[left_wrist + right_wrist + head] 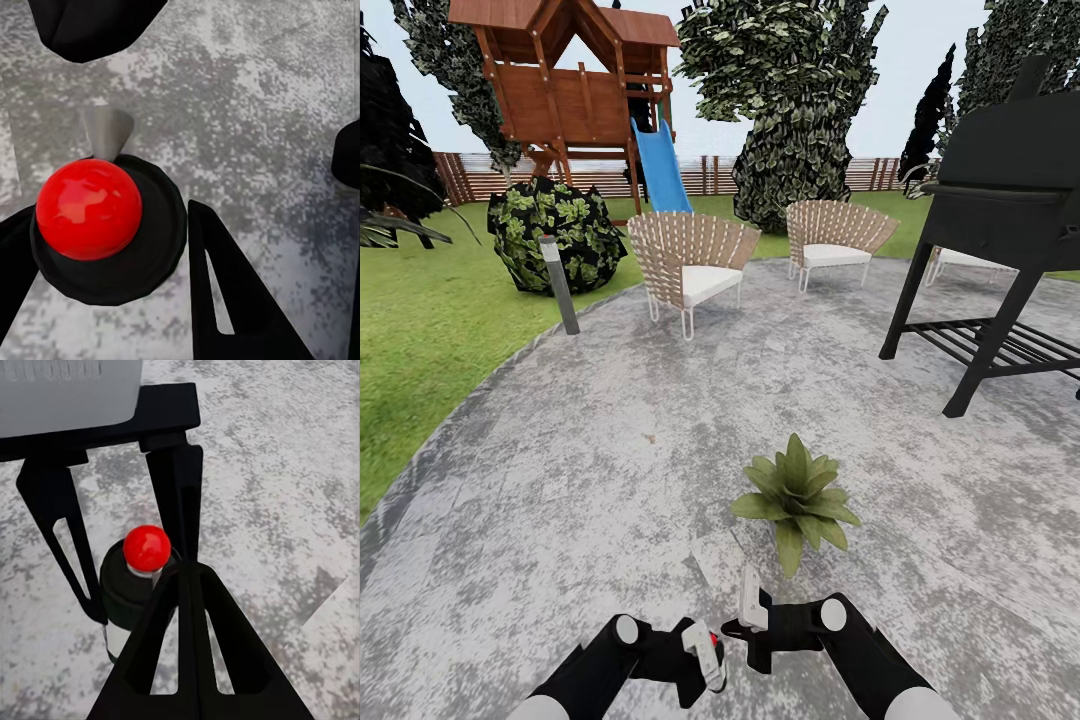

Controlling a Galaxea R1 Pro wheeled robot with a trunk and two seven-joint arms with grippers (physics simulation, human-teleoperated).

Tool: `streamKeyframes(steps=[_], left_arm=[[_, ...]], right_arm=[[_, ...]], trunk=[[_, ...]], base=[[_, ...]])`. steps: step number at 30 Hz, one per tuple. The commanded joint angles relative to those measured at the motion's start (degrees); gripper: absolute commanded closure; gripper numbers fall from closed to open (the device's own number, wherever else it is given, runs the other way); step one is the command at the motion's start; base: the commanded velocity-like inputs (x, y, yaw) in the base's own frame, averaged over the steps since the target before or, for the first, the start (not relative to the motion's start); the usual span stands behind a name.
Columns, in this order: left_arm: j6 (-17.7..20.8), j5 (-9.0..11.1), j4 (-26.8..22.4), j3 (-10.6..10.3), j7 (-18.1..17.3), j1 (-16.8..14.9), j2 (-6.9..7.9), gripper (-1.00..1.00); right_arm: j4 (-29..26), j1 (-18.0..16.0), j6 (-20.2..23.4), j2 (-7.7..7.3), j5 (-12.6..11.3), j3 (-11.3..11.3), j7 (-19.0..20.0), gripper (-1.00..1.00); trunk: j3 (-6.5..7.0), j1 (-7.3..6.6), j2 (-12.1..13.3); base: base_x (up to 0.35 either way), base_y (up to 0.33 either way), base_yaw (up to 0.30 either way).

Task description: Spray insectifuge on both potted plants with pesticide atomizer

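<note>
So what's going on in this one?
The robot stands on the grey paved patio, with one potted plant just ahead of its arms. Its left claw holds the pesticide atomizer, whose red-capped black top shows between the fingers in the left wrist view. The right claw hangs close beside it, apparently empty. No spray is visible yet.

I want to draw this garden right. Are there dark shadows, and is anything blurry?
Head view: flat, even light; the potted plant and barbecue grill cast almost no shadow on the patio. Left wrist view: the atomizer, with its red top, carries soft glare patches, and the paving looks smeared. Right wrist view: sharp, with a faint grey shadow.
</note>
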Motion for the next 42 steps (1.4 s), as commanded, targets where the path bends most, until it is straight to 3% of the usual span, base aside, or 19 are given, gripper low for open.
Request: streamKeyframes(steps=[1,27,34,36,39,41,42], left_arm=[[-0.5,-0.5,-0.1,0.1,-0.1,0.0,-0.03,1.00],[-0.5,-0.2,-0.8,0.2,0.1,-0.1,-0.57,1.00],[-0.4,-0.5,-0.3,0.4,1.4,-0.1,0.05,1.00],[-0.3,-0.8,-0.1,0.3,3.2,0.0,1.48,1.00],[-0.2,-1.0,-0.1,0.3,3.8,0.1,8.57,1.00],[-0.2,-1.0,-0.1,0.2,3.8,0.1,10.42,1.00],[-0.2,-1.0,0.0,0.2,3.8,0.1,11.27,1.00]], right_arm=[[-0.1,0.0,-0.3,0.02,0.5,-0.1,0.0,1.00],[0.0,0.0,-0.3,0.02,0.5,-0.1,0.0,1.00],[0.0,0.0,-0.3,0.02,0.5,-0.1,0.0,1.00],[0.0,0.0,-0.3,0.02,0.5,-0.1,0.0,1.00],[0.3,0.0,-0.3,-0.08,0.5,-0.1,0.0,1.00],[0.4,0.0,-0.3,-0.13,0.5,-0.2,0.0,1.00],[0.5,0.0,-0.3,-0.15,0.5,-0.3,0.0,-1.00]], trunk=[[-0.05,-0.01,0.0],[-0.05,-0.01,0.0],[-0.05,-0.01,0.0],[-0.05,-0.01,0.0],[-0.05,-0.01,0.0],[-0.05,-0.01,0.0],[-0.05,-0.01,0.0]], base=[[0.000,0.000,0.000],[0.000,0.000,0.000],[0.000,0.000,0.000],[0.000,0.000,0.000],[0.000,0.000,0.000],[0.000,0.000,0.000],[0.000,0.000,0.000]])
